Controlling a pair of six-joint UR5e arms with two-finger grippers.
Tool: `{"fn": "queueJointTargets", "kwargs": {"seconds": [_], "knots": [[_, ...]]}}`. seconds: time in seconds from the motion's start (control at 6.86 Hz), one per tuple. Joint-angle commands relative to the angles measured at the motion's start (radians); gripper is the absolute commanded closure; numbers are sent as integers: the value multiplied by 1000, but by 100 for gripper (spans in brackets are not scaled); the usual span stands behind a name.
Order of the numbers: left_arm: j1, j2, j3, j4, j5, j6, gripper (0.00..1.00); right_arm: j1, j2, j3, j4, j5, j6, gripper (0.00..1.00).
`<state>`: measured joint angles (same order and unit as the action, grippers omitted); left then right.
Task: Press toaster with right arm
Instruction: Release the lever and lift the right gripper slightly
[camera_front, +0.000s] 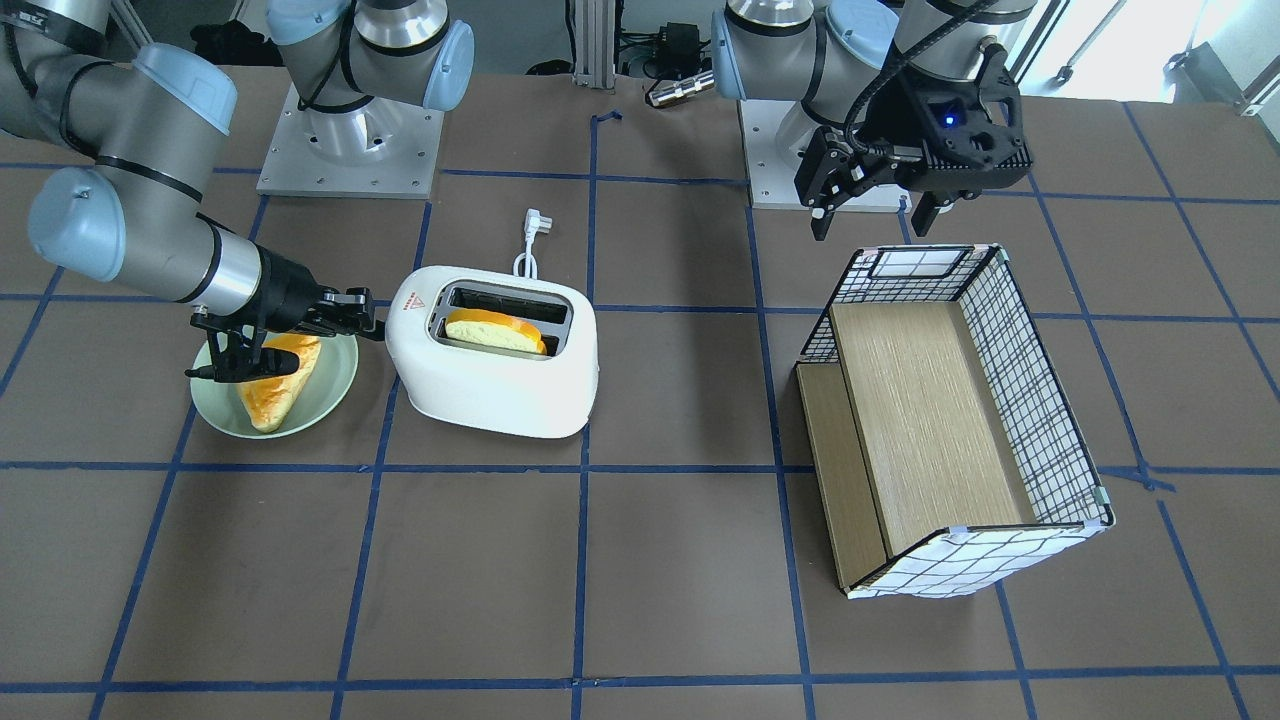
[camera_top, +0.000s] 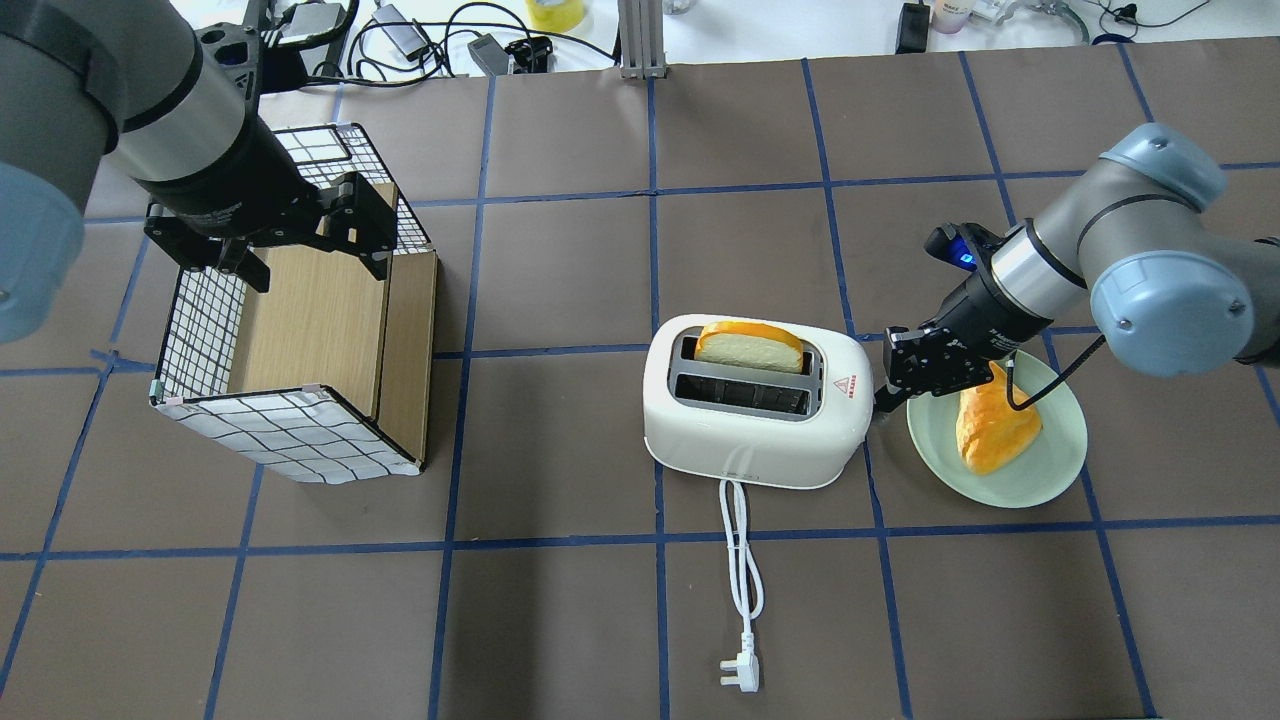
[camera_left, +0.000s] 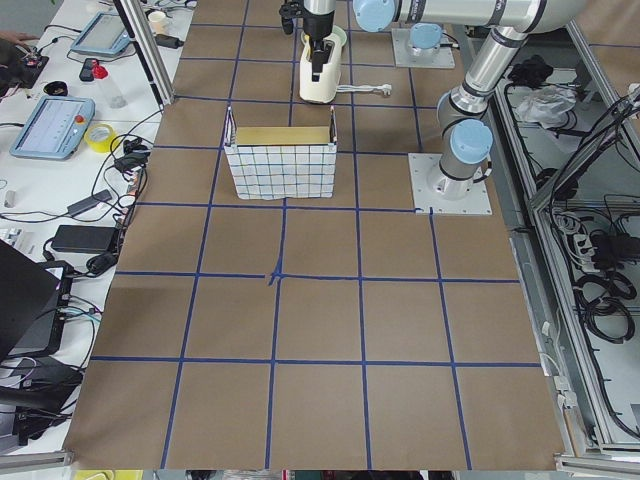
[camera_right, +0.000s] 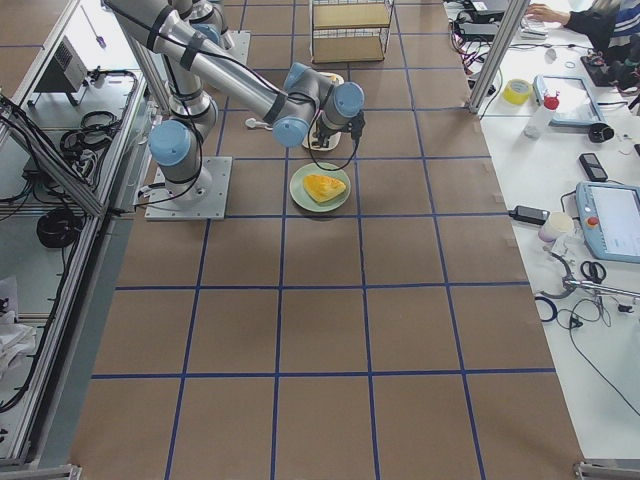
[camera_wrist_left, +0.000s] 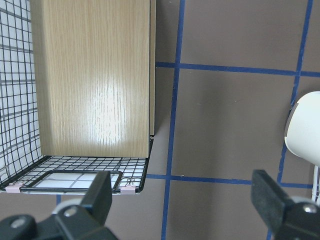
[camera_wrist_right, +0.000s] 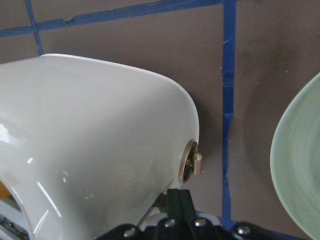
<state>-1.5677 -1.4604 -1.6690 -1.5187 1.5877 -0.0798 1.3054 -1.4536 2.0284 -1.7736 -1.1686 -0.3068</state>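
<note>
Just beside the toaster (camera_top: 750, 440), right fingers (camera_top: 887, 392) narrow, tips together; left fingers (camera_wrist_left: 100, 195) wide by the basket (camera_front: 1020, 380).

Silver tubes with pale-blue joint caps form the right arm (camera_top: 1090, 215) and left arm (camera_top: 190, 100), whose black 2-finger right tool (camera_top: 884, 398) and left tool (camera_top: 315, 262) carry blue lights.

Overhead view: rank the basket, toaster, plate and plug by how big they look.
1. basket, clearly the largest
2. toaster
3. plate, only a little smaller than the toaster
4. plug, by far the smallest
</note>
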Motion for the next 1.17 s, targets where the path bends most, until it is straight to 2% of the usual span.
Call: {"fn": "queueJointTargets", "kwargs": {"seconds": [0.0,0.58,1.02], "knots": [[0,0,0,0,0,0,0,0,7,4,-10,1,-11,100],[0,0,0,0,0,0,0,0,9,13,-23,1,-11,100],[0,0,0,0,0,0,0,5,-42,-86,0,-69,85,100]]}}
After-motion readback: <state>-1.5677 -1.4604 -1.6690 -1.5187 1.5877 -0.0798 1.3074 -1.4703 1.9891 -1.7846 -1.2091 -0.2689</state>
